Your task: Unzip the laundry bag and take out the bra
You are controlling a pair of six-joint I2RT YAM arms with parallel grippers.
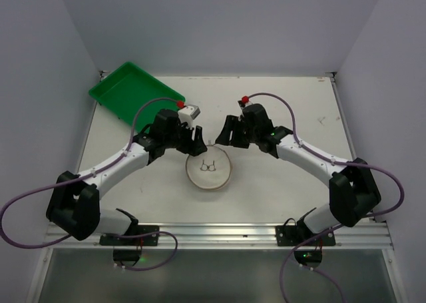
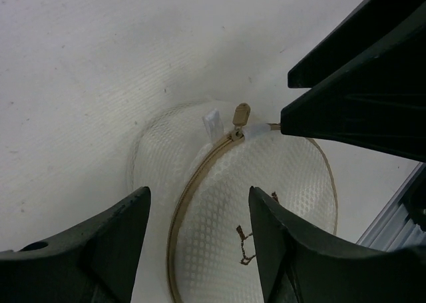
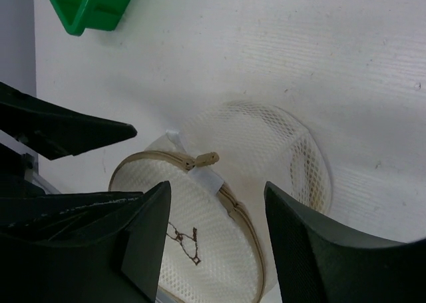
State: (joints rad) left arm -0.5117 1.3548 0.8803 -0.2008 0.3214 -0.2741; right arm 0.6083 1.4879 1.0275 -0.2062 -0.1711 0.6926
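**Nearly at the pull (image 2: 241,113), nothing held**

The bag (image 1: 208,168) sits zipped on the bench (image 1: 286,190). At its far rim left gripper (image 1: 194,143) and right gripper (image 1: 225,136) hover, jaws apart, empty. Its pull is small; tugged unpinned, we judge the bag would slide.

My left gripper (image 2: 198,195) part open over the laundry bag (image 2: 279,176), tan zip pull (image 2: 241,114) at the bag's far rim, right gripper (image 2: 285,98) just beside the bag's rim, white tabletop (image 2: 100,83) under the bag
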